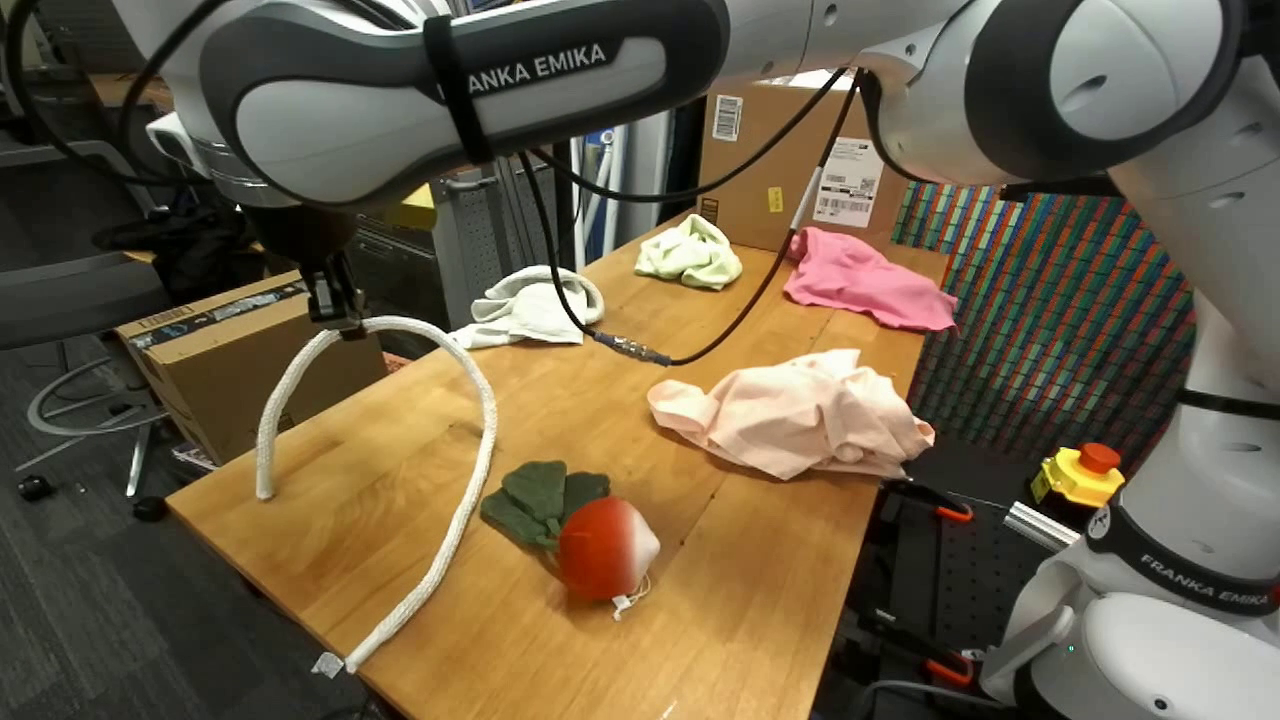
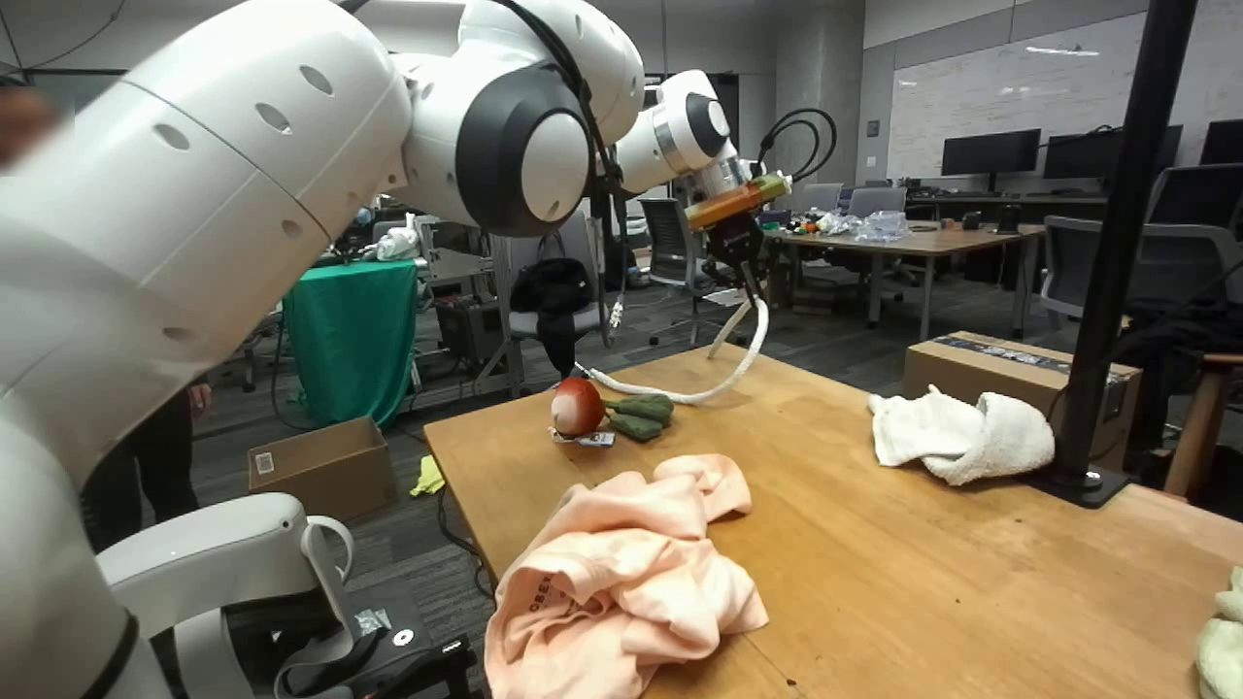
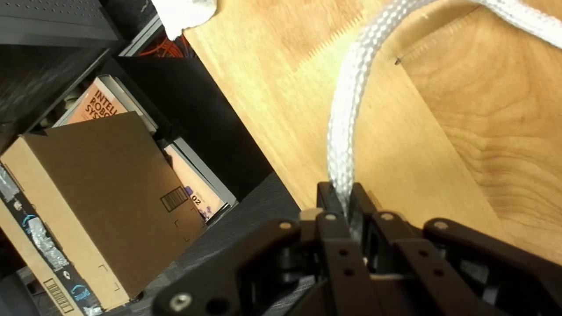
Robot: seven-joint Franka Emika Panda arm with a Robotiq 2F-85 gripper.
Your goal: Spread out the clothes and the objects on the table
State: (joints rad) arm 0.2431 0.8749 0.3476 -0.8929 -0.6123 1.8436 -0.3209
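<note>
My gripper [image 1: 340, 322] is shut on a white braided rope [image 1: 487, 410] above the table [image 1: 740, 560]. The rope arches from the jaws. One end hangs to the tabletop; the other part curves down to the front edge. The wrist view shows the rope [image 3: 347, 109] between the fingertips [image 3: 344, 195]. A red and white plush vegetable [image 1: 605, 550] with green leaves lies near the rope. A crumpled peach shirt [image 1: 800, 415] lies at the robot-side edge. A pink cloth [image 1: 870, 280], a pale green cloth [image 1: 690, 252] and a white cloth [image 1: 535, 305] lie bunched farther along.
A cardboard box [image 1: 740, 175] stands at the table's far end. A black pole [image 2: 1107, 291] rises beside the white cloth [image 2: 961, 437]. Another box [image 3: 118, 184] sits below the table edge. A black cable [image 1: 740, 325] hangs from the arm over the table.
</note>
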